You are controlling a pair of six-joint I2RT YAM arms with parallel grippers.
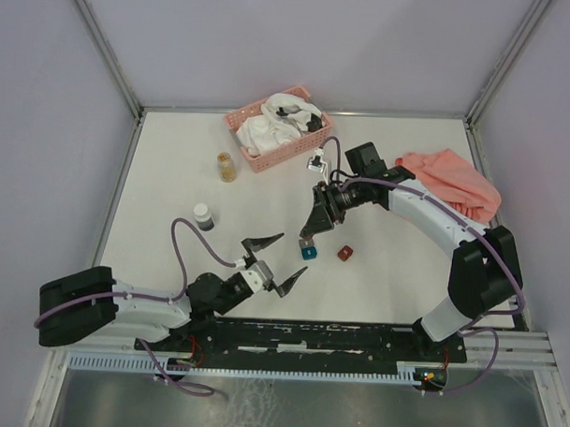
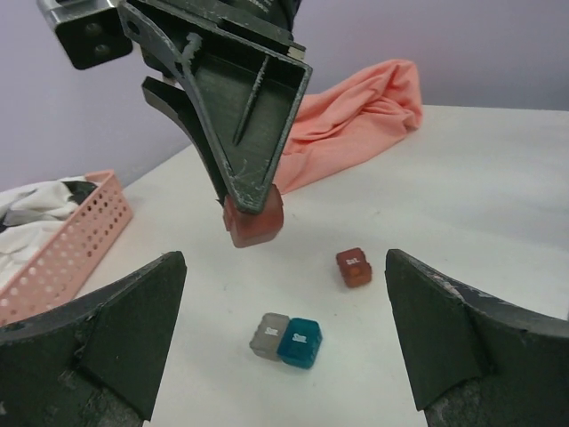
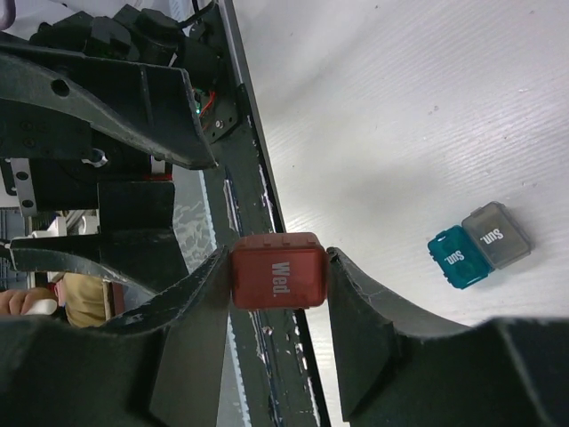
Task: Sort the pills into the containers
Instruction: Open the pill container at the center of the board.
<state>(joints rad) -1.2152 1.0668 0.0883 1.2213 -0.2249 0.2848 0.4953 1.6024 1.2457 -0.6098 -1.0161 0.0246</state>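
My right gripper (image 1: 309,235) is shut on a dark red box marked "Wed." (image 3: 277,270) and holds it above the table; the left wrist view shows the box (image 2: 253,218) off the surface. Below it a grey box (image 2: 268,335) and a teal box (image 2: 300,342) stand touching side by side. They also show in the right wrist view, the grey box (image 3: 496,235) next to the teal box (image 3: 453,256). A second dark red box (image 1: 344,253) stands apart to their right. A small jar of golden pills (image 1: 228,167) stands far left. My left gripper (image 1: 274,260) is open and empty, facing the boxes.
A white-capped jar with dark contents (image 1: 202,216) stands left of my left gripper. A pink slatted basket (image 1: 277,129) with white cloth stands at the back. A salmon cloth (image 1: 455,182) lies at the right, beside the right arm.
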